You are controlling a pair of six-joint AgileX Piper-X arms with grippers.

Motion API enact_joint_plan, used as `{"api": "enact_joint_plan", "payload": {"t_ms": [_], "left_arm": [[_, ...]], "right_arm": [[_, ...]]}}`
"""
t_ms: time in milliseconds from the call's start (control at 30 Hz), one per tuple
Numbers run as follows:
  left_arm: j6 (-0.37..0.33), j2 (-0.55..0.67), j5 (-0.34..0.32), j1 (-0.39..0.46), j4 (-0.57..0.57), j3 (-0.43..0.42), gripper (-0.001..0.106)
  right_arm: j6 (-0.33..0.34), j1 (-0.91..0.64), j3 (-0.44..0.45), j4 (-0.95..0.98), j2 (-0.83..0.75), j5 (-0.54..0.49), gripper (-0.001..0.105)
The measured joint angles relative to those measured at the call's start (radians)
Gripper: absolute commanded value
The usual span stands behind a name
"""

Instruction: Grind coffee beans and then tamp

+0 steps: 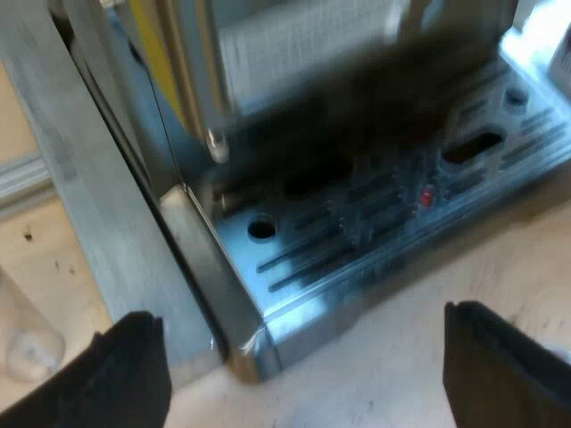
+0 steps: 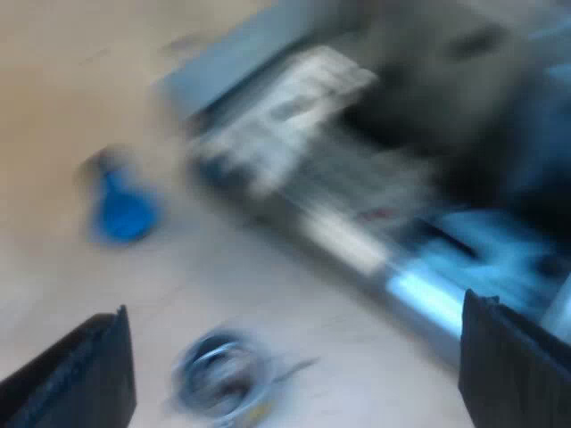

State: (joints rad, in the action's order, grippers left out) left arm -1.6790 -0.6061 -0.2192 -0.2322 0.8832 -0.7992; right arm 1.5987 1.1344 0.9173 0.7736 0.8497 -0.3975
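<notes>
Your left gripper (image 1: 299, 332) is spread wide with nothing between its fingers. It hangs just off the near corner of the espresso machine (image 1: 205, 267). The slotted drip tray (image 1: 357, 241) runs ahead and to the right past that corner. A glass-like shape (image 1: 25, 332) sits on the table (image 1: 393, 357) just beside one finger. It's probably the measuring glass, but too faint to be sure. There's a small red spot (image 1: 426, 196) among the tray slots, and it's part of the tray, not the holder's red end. The dark mass (image 1: 357, 116) above the tray is too smeared to name.

Your right gripper (image 2: 294, 321) is also spread and empty, over the table. Nearest to it is a round shiny thing (image 2: 219, 379) lying between the fingers, closer to one, and too blurred to name. Farther out is the blue tamper (image 2: 120, 209), on the table and apart from the machine's tray edge. It lies ahead of this gripper and off toward that same finger. It looks upright with its axis roughly vertical, but that's a guess.

I'd judge the right arm nearer the tamper. A reach would go forward and sideways, away from the machine. With nothing held, grinding looks not yet begun.

No brand, label or writing can be read.
</notes>
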Motion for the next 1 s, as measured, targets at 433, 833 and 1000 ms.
{"api": "enact_joint_plan", "payload": {"t_ms": [433,833,1000], "left_arm": [[-0.095,0.015,-0.004,0.093,0.034,-0.104,0.066],[-0.069,0.075,-0.019,0.241,0.140,-0.104,0.066],[-0.065,0.191,-0.019,0.239,0.173,-0.104,0.066]], "right_arm": [[0.012,-0.621,0.107,0.241,-0.050,0.251,0.075],[0.189,-0.959,0.106,0.350,-0.248,0.280,0.075],[0.211,-0.967,0.107,0.384,-0.383,0.274,0.075]]}}
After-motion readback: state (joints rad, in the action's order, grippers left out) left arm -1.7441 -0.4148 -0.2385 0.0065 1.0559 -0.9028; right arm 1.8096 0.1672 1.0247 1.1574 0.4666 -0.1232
